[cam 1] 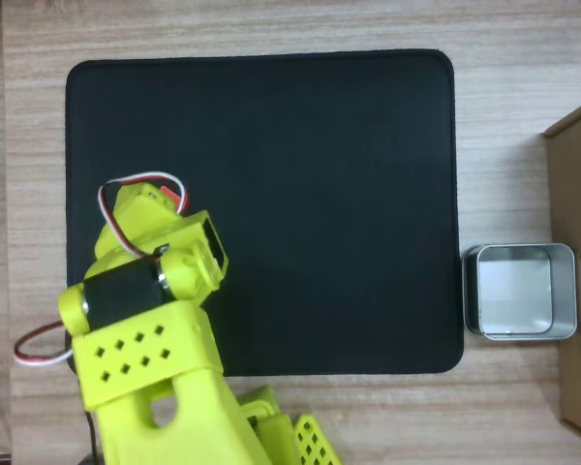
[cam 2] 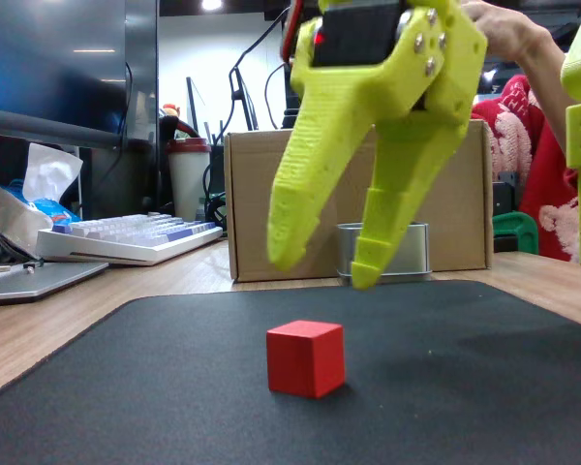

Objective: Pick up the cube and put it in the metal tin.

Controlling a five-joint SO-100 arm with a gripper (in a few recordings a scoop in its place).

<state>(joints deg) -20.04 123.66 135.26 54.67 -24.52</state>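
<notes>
A small red cube (cam 2: pixel 305 358) rests on the black mat (cam 2: pixel 465 368) in the fixed view. My yellow-green gripper (cam 2: pixel 326 266) hangs just above and slightly behind it, open, with nothing between its fingers. From overhead the gripper (cam 1: pixel 140 215) is over the mat's left part. The shiny metal tin (cam 1: pixel 513 286) stands empty on the wood just off the mat's right edge. In the fixed view the tin (cam 2: pixel 418 250) sits behind the gripper, partly covered by one finger.
A brown cardboard box (cam 2: pixel 252 203) stands behind the tin, seen at the right edge from overhead (cam 1: pixel 576 242). A keyboard (cam 2: pixel 126 237) and clutter lie at the far left. A person's hand (cam 2: pixel 508 34) and red sleeve are at the upper right.
</notes>
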